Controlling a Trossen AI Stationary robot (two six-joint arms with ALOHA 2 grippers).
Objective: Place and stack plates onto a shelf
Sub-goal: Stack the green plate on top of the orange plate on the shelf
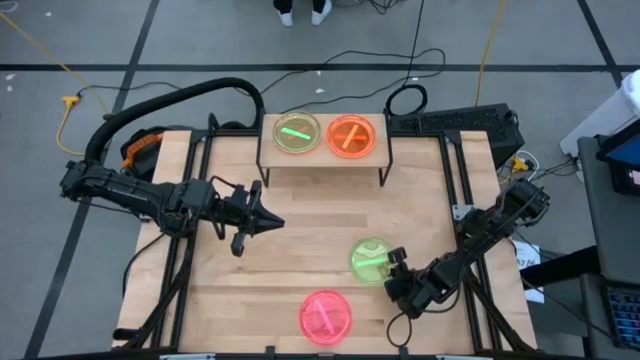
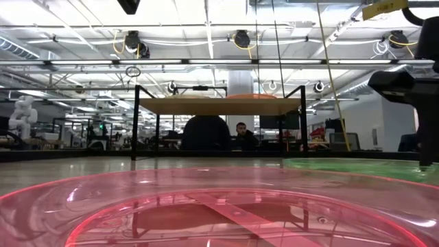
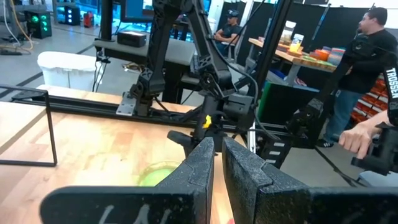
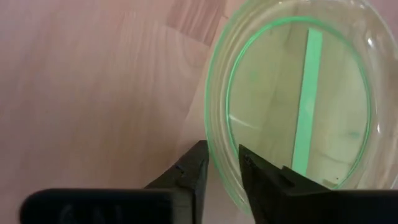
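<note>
The shelf (image 1: 322,160) stands at the table's far edge and carries a green plate (image 1: 297,133) and an orange plate (image 1: 351,136), side by side. Another green plate (image 1: 370,258) lies flat on the table right of centre, and a pink plate (image 1: 326,317) lies near the front edge, filling the low view (image 2: 219,206). My right gripper (image 1: 397,262) is down at the table green plate's right rim, closing on it. My left gripper (image 1: 270,222) hovers left of centre, pointing level toward the right, shut and holding nothing (image 3: 217,152). My right gripper has the table green plate's rim (image 4: 217,124) between its two fingers, not yet pinched, one finger (image 4: 261,177) inside the plate and the other (image 4: 189,171) outside on the table side. The fingers slant down from the table's right. The plate lies flat on the tabletop.
The shelf's thin black legs (image 1: 262,178) stand on the far part of the table. Black frame rails (image 1: 462,190) run along both table sides. People stand beyond the table (image 3: 367,68). Bare wood lies between the shelf and the two loose plates.
</note>
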